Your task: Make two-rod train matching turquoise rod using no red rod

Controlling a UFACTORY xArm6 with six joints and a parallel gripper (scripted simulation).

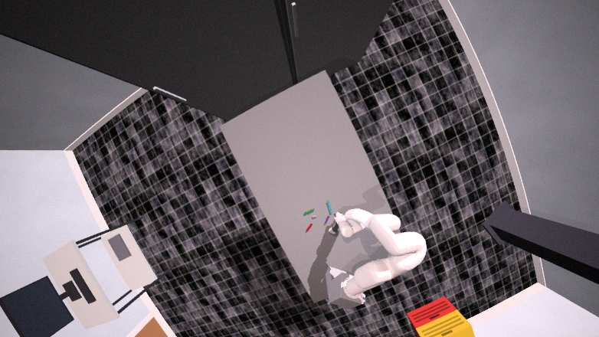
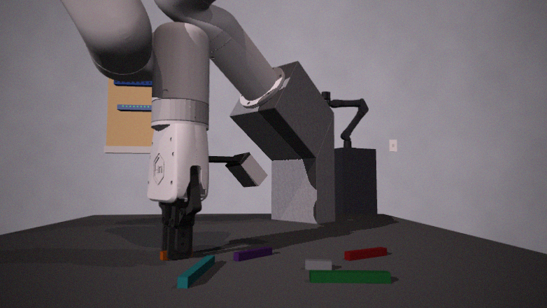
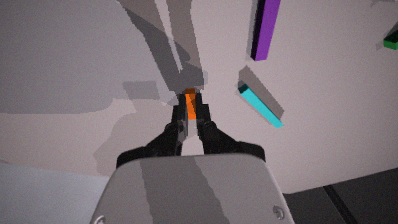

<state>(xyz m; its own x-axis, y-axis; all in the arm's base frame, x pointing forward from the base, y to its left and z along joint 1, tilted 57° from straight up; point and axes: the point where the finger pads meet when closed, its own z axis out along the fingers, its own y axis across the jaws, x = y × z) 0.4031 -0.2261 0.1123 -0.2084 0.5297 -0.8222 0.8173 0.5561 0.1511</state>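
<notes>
My gripper is shut on the orange rod, down at the table surface. The turquoise rod lies flat just beside the gripper. The purple rod lies a little farther off, apart from the turquoise one. The green rod, the short grey rod and the red rod lie farther away from the gripper.
The grey table is long, and all the rods sit near the arm's end of it. The arm's base block stands at the table's far edge behind the rods.
</notes>
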